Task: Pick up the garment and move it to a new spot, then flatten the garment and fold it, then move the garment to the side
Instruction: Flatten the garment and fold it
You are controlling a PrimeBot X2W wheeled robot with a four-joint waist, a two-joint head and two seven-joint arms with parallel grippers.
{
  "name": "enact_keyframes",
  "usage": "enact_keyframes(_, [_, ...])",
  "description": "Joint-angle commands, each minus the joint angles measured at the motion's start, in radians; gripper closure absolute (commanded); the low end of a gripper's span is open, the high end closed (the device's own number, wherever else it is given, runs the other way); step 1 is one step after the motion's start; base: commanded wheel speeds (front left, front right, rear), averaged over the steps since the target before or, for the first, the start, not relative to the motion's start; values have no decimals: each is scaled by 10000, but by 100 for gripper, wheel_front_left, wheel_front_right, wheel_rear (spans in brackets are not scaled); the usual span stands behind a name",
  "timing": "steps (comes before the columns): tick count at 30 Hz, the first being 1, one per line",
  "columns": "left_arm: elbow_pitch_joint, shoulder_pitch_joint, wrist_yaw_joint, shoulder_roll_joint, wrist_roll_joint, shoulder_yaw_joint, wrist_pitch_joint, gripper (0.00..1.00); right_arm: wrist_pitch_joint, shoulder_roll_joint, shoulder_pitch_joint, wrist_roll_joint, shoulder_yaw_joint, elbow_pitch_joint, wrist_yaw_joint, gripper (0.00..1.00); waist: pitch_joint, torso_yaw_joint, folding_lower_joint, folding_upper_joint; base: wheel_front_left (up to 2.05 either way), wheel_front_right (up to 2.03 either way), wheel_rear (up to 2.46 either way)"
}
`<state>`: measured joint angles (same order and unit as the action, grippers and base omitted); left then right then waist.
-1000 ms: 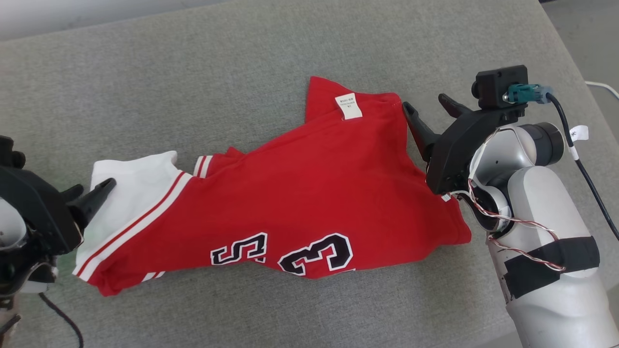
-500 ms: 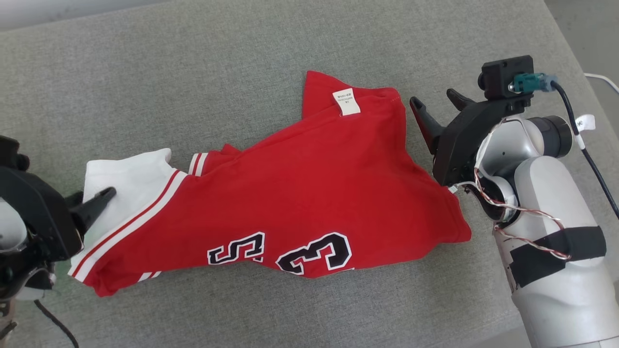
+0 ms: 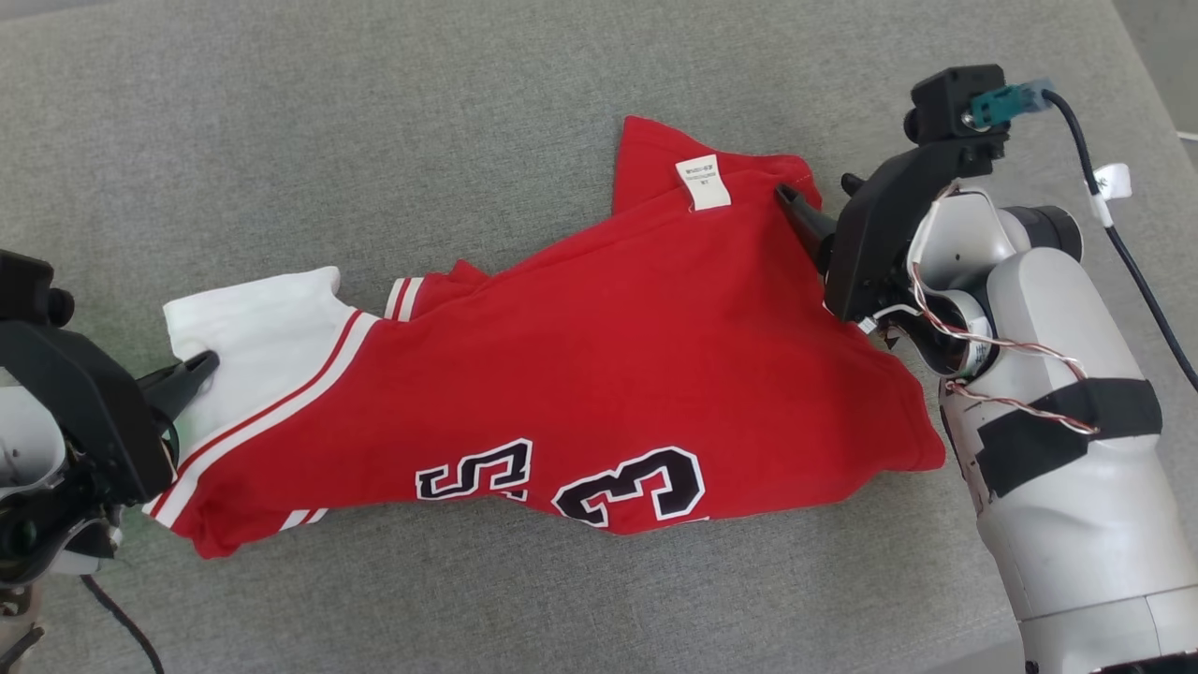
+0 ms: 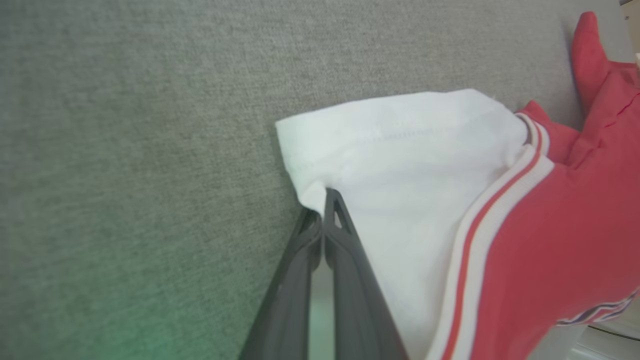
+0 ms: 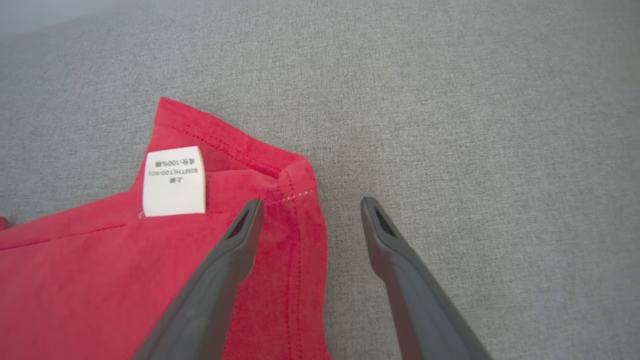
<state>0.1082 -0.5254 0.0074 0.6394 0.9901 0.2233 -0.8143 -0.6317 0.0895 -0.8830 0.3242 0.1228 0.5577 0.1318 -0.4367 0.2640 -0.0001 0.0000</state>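
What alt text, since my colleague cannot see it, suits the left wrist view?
The left tool, shut, pinches the edge of a white sleeve on a red garment with red-and-white striped trim. It lies on a grey woven surface.

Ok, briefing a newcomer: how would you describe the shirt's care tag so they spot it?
A red jersey lies across the grey surface. At its far corner, beside the right gripper, sits the care tag: a small white rectangle with tiny print, unlike the large white sleeve at the opposite end.
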Motion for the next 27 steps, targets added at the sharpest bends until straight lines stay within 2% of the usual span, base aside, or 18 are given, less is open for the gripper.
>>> enact_keyframes(1, [212, 133, -1, -70, -57, 113, -26, 100, -25, -25, -142, 32, 39, 96, -22, 0, -42, -45, 1, 0, 0, 0, 0])
enact_keyframes(6, [196, 41, -97, -249, 39, 168, 65, 100, -39, -90, -449, 171, 172, 617, -22, 0, -102, -146, 1, 0, 0, 0, 0])
enact_keyframes(12, [225, -59, -141, -211, 50, 169, 101, 100, 120, -143, -701, 570, 445, 944, -20, 0, -205, -190, 1, 0, 0, 0, 0])
enact_keyframes(14, [253, -61, -150, -192, 56, 159, 127, 100, 233, -99, -756, 596, 585, 981, -22, 41, -212, -187, 1, 0, 0, 0, 0])
enact_keyframes(15, [273, -58, -162, -186, 60, 150, 126, 100, 283, -85, -777, 642, 648, 997, -22, 51, -211, -183, 1, 0, 0, 0, 0])
enact_keyframes(19, [352, -84, -215, -195, 83, 96, 231, 100, 467, 30, -754, 740, 945, 977, -20, 55, -162, -156, 1, 0, 0, 0, 0])
enact_keyframes(25, [473, -97, -293, -197, 97, 68, 354, 100, 602, 240, -721, 655, 1186, 882, -22, 56, -3, -118, 1, 0, 0, 0, 0])
enact_keyframes(27, [503, -73, -319, -208, 118, 81, 374, 100, 519, 245, -652, 774, 1171, 882, -22, 60, 60, -118, 1, 0, 0, 0, 0])
